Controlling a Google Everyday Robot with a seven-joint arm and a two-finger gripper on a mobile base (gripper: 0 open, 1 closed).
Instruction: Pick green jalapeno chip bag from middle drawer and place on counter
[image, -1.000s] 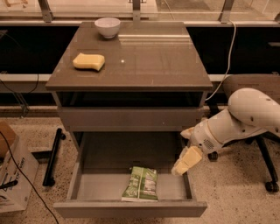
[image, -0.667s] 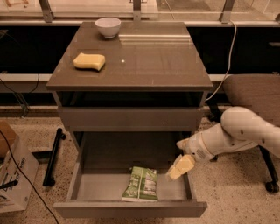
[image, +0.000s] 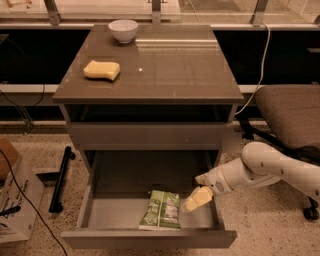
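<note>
The green jalapeno chip bag (image: 161, 210) lies flat on the floor of the open middle drawer (image: 100, 215), near its front and a little right of centre. My gripper (image: 196, 199) reaches in from the right over the drawer's right side, low and just right of the bag, close to its right edge. The counter (image: 170, 70) is the glossy grey-brown top of the cabinet above.
A yellow sponge (image: 102, 69) lies on the counter's left side and a white bowl (image: 123, 30) stands at its back left. A chair (image: 292, 115) stands to the right, above my arm. A cardboard box (image: 15, 195) and a black bar (image: 61, 177) are on the floor at left.
My arm has lowered and swung left, bringing the gripper down into the drawer and closer to the chip bag. The bag has not moved.
</note>
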